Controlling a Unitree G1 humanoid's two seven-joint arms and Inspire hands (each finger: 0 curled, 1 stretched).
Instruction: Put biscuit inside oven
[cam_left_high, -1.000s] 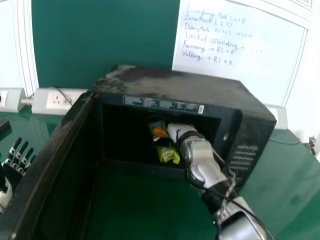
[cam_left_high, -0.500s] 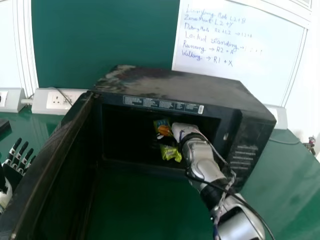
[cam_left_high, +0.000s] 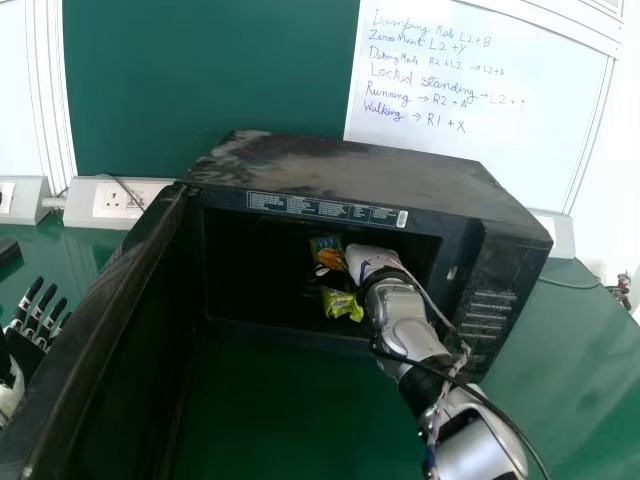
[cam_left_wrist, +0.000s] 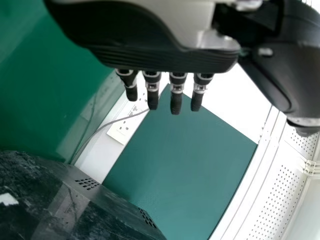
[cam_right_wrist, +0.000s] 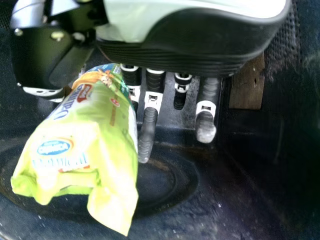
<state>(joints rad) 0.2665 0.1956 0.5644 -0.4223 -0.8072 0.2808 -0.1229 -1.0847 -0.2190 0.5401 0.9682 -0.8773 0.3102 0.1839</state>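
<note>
In the head view, a small shift toward the right of the frame is seen in both the right hand (cam_right_wrist: 200, 35) and the packet (cam_left_high: 342, 303) over the last second; most of it was made in the first half of that time, and very little change is shown since. Because the packet was carried along with the hand, it is judged to be gripped and not yet let go. It is held between the thumb and the nearest fingers, while the other fingers are spread apart from it. The packet is seen right of centre in the dark opening of the oven (cam_left_high: 350, 165), tilted, with its green end nearer the bottom of the frame. In the right wrist view it is shown above the round plate (cam_right_wrist: 170, 190); whether the plate is touched by it cannot be told. The door (cam_left_high: 120, 290) is swung open along the left of the frame, and the left hand (cam_left_wrist: 150, 55) is kept beyond it at the lower left, fingers straight and nothing held. The carrying-in is judged nearly finished, with placing and release still to be done. The packet should be lowered until it is supported, then the thumb eased away; if the hand is withdrawn too soon, the crinkly wrapper could be snagged and dragged toward the opening.
</note>
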